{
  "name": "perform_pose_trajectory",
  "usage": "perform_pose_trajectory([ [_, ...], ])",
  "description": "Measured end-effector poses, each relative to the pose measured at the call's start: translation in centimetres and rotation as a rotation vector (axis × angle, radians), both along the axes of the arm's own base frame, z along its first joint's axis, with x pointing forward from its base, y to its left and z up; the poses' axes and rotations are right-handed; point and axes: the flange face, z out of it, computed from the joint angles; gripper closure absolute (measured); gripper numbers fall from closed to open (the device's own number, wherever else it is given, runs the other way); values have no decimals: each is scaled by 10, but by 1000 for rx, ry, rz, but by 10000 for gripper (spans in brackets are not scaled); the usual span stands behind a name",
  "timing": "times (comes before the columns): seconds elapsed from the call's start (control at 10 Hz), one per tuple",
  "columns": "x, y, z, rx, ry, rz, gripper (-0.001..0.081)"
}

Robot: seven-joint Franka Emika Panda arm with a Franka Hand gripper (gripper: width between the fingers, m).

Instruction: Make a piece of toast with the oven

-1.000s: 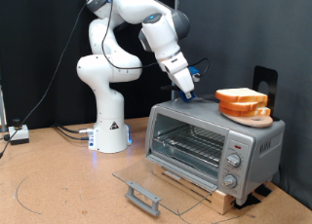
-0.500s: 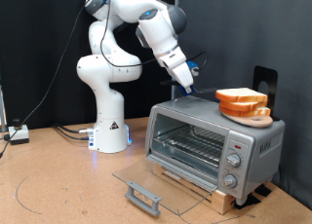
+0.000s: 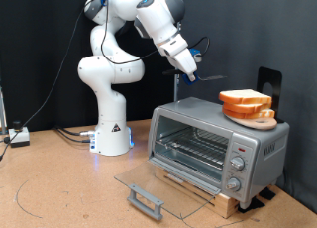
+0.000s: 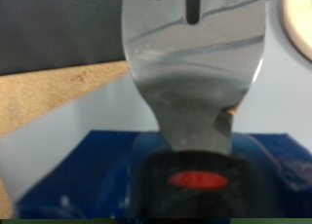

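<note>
The oven (image 3: 216, 144) sits on a wooden base, glass door (image 3: 158, 184) dropped flat open, wire rack bare. On its roof, toward the exterior view's right, the toast (image 3: 246, 99) slices sit stacked on a light tan board (image 3: 252, 115). Up above the roof's left end, the gripper (image 3: 190, 73) is clamped on a metal spatula (image 4: 195, 63).

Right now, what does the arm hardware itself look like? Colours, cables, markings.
The white, glossy, rounded-jointed Franka arm has dark bands at the joints and stands on a white pedestal base with a faint blue glow at its foot. Grey cables run from the base along the floor. The gripper end looks white with blue parts. The wrist view shows a black part with a red oval marking.
</note>
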Motion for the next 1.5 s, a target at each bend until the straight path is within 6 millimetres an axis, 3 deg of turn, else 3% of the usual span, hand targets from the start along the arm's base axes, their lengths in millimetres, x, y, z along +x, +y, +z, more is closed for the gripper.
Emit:
perform_pose_trajectory([
  [0.6,17,-72,20,-11,-1,-257,395],
  [1.2,8,-147,27,-12,19,-355,395],
  [1.3,8,-157,27,14,37,-344,395],
  [1.5,10,-152,35,-4,26,-330,395],
])
